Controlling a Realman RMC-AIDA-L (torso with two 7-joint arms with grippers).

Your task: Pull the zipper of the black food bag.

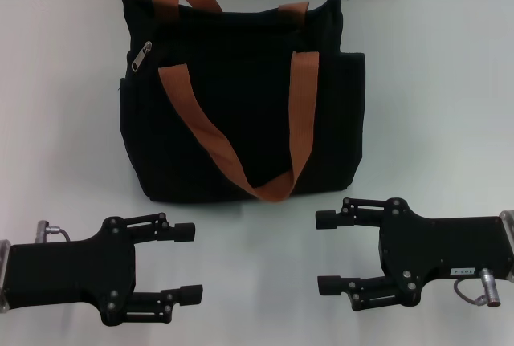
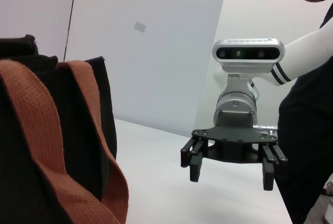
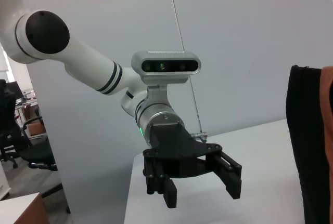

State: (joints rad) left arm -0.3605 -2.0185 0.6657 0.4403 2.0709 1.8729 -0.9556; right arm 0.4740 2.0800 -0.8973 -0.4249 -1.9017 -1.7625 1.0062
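Zipper (image 1: 140, 56) far beyond left tool (image 1: 189, 262)

Black food bag (image 1: 241, 121) — rust-orange handles (image 1: 301, 121), silver zipper (image 1: 141, 55).

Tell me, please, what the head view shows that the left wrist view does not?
Only the head view shows the zipper pull at the black food bag's upper left corner, the left gripper open near the bag's front, and the whole bag. Only the left wrist view shows the right arm's wrist camera. Both show the open right gripper, the bag's orange handles and the white table.
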